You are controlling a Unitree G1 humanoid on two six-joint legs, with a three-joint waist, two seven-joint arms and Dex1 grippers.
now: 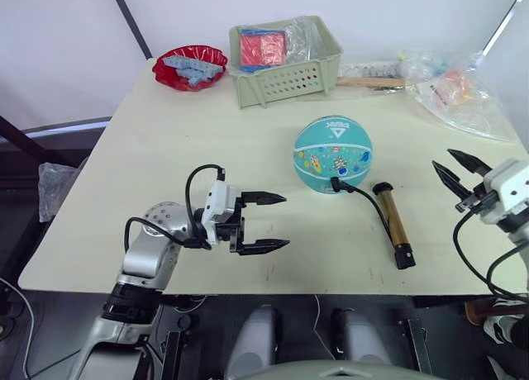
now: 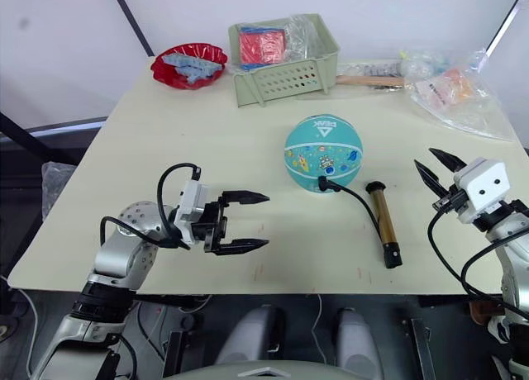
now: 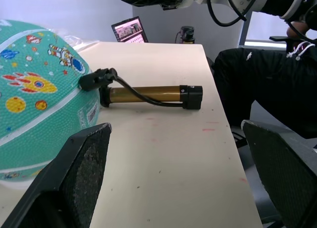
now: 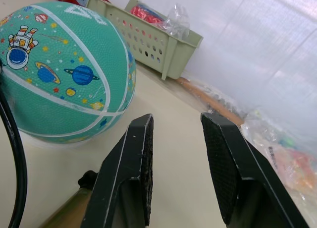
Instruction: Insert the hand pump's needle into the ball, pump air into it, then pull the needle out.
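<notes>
The thin metal needle is hidden where the black hose fitting meets the teal-turquoise ball (image 1: 333, 154) mid-counter; the gold-bronze hand pump (image 1: 392, 222) lies beside it. Left pincer (image 1: 274, 222) spread, right pincer (image 1: 455, 170) partly closed, both empty, near the counter (image 1: 165, 140) edges.

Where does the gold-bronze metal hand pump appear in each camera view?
Left eye view: gold-bronze metal hand pump, right of the teal ball.
Right eye view: lower centre-right.
Left wrist view: centre, lying flat.
Right wrist view: partly visible beneath the fingers.
Shared landmark: the ball.
</notes>
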